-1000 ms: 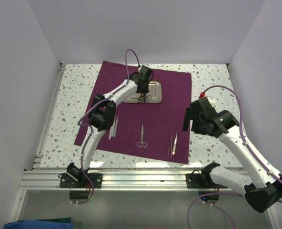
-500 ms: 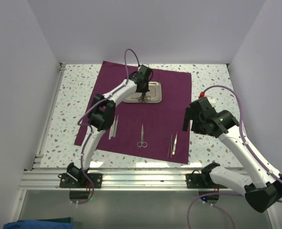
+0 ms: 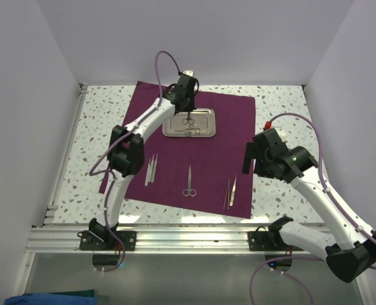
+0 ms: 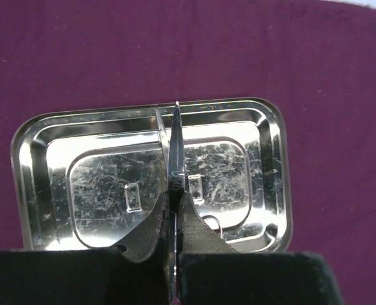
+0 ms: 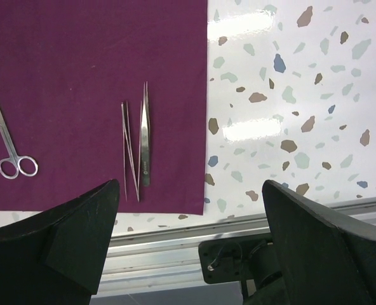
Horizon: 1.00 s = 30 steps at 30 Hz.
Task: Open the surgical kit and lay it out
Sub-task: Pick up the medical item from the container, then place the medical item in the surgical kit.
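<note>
My left tool (image 4: pixel 173 198) pinches what look like scissors (image 4: pixel 176 136) near the pivot, over the tray (image 4: pixel 29 165): light, stiff, slick steel. Right tool (image 5: pixel 189 190) spread, empty.

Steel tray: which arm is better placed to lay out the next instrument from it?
Left. The left gripper is shut on a scissor-like instrument above the steel tray. The right gripper hangs open and empty near the tweezers, by the right edge of the purple cloth.
</note>
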Each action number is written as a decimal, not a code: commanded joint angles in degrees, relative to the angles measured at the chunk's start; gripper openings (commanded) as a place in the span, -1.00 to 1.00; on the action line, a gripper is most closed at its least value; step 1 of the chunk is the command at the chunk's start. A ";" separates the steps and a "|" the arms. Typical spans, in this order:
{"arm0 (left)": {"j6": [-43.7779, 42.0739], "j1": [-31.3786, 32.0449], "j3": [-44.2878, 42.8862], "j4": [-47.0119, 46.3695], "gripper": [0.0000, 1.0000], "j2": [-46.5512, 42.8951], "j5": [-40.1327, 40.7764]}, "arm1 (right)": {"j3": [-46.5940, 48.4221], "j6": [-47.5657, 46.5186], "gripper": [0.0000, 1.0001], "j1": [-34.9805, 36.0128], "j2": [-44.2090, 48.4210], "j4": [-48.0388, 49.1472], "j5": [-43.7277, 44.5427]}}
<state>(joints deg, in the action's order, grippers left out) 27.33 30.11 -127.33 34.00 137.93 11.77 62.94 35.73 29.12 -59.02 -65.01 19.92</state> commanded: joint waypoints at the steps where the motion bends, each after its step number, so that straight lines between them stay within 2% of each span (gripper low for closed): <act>1: -0.79 -0.23 5.99 -0.95 -1.00 -11.00 0.45 | 0.61 -1.44 0.97 -0.30 -0.83 2.61 -0.67; 6: 1.93 1.18 26.56 -3.93 -1.00 -24.97 -0.08 | 0.61 -2.85 0.97 -0.47 -2.14 4.36 -1.20; 7: 2.37 1.79 34.17 -5.77 -1.00 -27.25 -0.17 | 0.69 -3.29 0.97 -0.39 -2.41 4.72 -1.46; 10: 6.22 6.70 46.76 -8.07 -1.00 -36.03 0.62 | 1.13 -4.17 0.97 -0.47 -3.55 5.60 -2.43; 12: 8.17 9.25 53.37 -8.77 -1.00 -38.07 0.89 | 1.22 -4.96 0.97 -0.56 -4.16 6.04 -3.13; 16: 13.96 14.53 60.17 -10.88 -1.00 -40.63 -0.16 | 1.14 -6.10 0.97 -0.47 -4.87 6.65 -3.57; 22: 16.17 17.00 61.06 -9.83 -1.00 -38.71 -0.34 | 0.52 -6.63 0.97 -0.47 -4.00 6.57 -3.22; 24: 16.35 17.44 60.45 -9.31 -0.82 -38.09 -0.69 | 0.26 -6.28 0.97 -0.47 -3.38 6.22 -3.14; 25: 16.44 17.96 60.01 -8.87 -0.57 -37.65 -0.70 | 0.00 -6.11 0.97 -0.47 -3.03 6.04 -3.05; 28: 16.35 18.49 57.81 -6.93 -0.11 -37.47 -0.52 | -1.06 -5.32 0.97 -0.47 -1.45 5.60 -2.43; 30: 15.91 18.49 55.53 -5.62 -0.03 -37.38 0.09 | -1.41 -4.53 0.97 -0.47 -0.39 4.81 -1.91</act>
<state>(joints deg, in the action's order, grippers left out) 42.65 48.05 -67.13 28.12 100.62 10.70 61.98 30.46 28.82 -61.93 -60.01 17.02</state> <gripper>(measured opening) 0.465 0.985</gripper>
